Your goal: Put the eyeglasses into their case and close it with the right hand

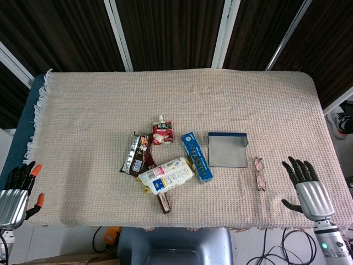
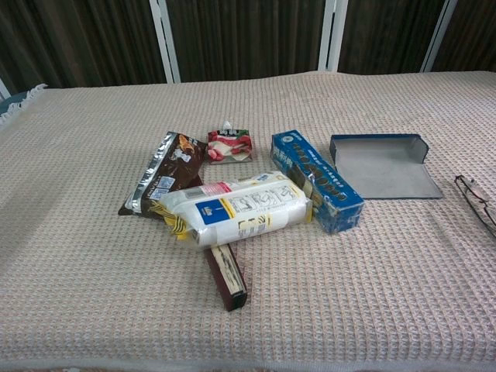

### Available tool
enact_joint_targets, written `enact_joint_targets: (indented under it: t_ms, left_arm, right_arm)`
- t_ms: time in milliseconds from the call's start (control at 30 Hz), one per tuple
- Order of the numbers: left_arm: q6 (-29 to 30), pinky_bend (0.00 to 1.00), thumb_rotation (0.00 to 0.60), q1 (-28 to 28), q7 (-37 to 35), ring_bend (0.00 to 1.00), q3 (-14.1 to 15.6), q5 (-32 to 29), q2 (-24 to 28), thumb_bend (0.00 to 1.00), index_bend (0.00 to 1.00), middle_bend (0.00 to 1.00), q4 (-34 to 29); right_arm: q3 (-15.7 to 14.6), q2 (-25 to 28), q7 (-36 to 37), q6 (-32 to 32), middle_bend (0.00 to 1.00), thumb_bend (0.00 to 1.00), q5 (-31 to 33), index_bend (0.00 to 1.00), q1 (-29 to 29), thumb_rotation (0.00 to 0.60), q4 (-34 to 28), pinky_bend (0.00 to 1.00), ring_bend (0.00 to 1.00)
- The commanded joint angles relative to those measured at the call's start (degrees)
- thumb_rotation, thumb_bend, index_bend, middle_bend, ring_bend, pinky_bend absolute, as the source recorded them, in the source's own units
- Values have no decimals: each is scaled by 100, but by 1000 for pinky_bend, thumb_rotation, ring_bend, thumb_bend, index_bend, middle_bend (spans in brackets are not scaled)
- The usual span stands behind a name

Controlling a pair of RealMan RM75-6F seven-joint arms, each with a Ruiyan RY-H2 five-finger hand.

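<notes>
Brown snack bar (image 2: 225,276) nearest; unreadable print on white packet (image 2: 242,210); blue box (image 2: 316,180)

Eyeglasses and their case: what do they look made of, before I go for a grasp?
The eyeglasses seem thin dark wire, likely metal, with clear lenses; the frame is too fine to be sure. The case lies open, with a matte grey lining like felt and a smooth dark blue rim, perhaps a hard shell.

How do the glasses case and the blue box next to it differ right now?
The glasses case lies open, grey lining up, with its dark blue lid edge raised at the far side; the blue box is closed and printed. The case sits square to the table edge, while the box lies at a slant. The case is wider, the box narrower and longer. Both rest flat on the tablecloth.
</notes>
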Motion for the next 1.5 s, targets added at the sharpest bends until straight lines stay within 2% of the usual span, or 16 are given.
enact_joint_targets:
  t_ms: [33,300,467,600,767,833,1133,1500]
  left_arm:
    - [-2,33,600,5,17,0,-3,-15,3,423,0,0,-19]
    - [19,33,600,-14,-95,0,-23,21,36,423,0,0,-39]
    - [-11,34,600,-20,-141,0,-29,-12,53,425,0,0,-28]
    - [29,33,600,-2,-95,0,-25,3,46,425,0,0,-40]
    - [54,33,600,18,-128,0,-9,21,70,423,0,0,-49]
    - [78,33,600,30,-138,0,-15,17,74,423,0,0,-49]
    - [80,34,600,50,-99,0,-28,-40,75,426,0,0,-64]
    - [36,35,600,47,213,0,-72,-170,-17,427,0,0,-143]
  right_arm:
    - [1,2,-21,-15,5,183,16,73,4,600,-9,0,0]
    - [21,-67,-132,-243,5,183,95,92,126,600,172,0,0]
    - [22,-301,-111,-448,2,184,-124,140,371,600,858,0,0]
    - [-86,-769,-345,-625,1,190,-544,253,660,600,1834,0,0]
    - [-152,-1212,-131,-754,17,311,-771,441,905,600,2559,0,0]
    - [-156,-1334,-70,-880,24,329,-769,471,1005,600,2771,0,0]
    - [-222,-1540,26,-1271,30,360,-887,491,1441,600,3484,0,0]
    - [-458,-1345,-151,-1613,30,374,-1295,490,2019,600,3673,0,0]
